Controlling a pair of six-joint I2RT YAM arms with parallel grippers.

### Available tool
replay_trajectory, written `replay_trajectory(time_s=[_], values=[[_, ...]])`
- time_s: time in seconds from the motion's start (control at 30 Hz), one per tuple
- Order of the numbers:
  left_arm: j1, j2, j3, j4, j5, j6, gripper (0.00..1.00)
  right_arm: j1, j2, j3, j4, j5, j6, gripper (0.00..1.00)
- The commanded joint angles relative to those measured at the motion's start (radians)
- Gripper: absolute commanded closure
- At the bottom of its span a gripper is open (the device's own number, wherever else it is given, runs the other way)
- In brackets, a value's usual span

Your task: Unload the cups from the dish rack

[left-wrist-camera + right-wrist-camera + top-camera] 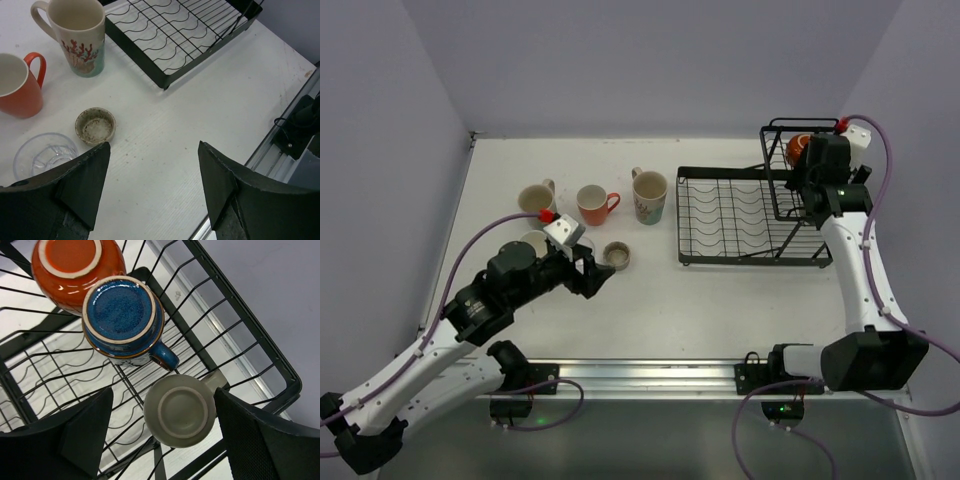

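My right gripper [807,180] hangs open over the dish rack's raised basket [782,140]. In the right wrist view its jaws [163,400] straddle an upturned beige cup [180,410] without touching it. An upturned blue mug [122,320] and an orange-red cup [75,270] sit beside it in the basket. My left gripper [600,272] is open and empty high over the table [154,147]. On the table stand a cream mug [535,198], an orange-red mug [592,204], a patterned cream mug [649,195], a small beige cup [617,255] and a clear glass [45,152].
The rack's wide flat ribbed tray [740,215] holds nothing that I can see. Another cream cup [533,243] is partly hidden behind my left arm. The metal rail [650,372] runs along the table's near edge. Walls close in left, right and back.
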Motion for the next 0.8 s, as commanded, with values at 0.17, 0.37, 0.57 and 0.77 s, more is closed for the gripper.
replay_trajectory(time_s=[0.17,0.37,0.57,0.77], values=[[0.004,-0.051,-0.006,0.030,0.033,0.025,0.24,-0.006,0.071,0.015,-0.080,0.072,0.025,0.13],[0.004,-0.050,-0.007,0.030,0.041,0.025,0.24,-0.006,0.091,0.041,-0.144,0.110,0.057,0.09],[0.004,-0.051,-0.007,0.030,0.037,0.025,0.24,-0.006,0.068,0.061,-0.155,0.102,0.061,0.08],[0.006,-0.047,-0.007,0.030,0.035,0.024,0.24,-0.006,-0.056,0.017,-0.058,0.012,0.045,0.14]])
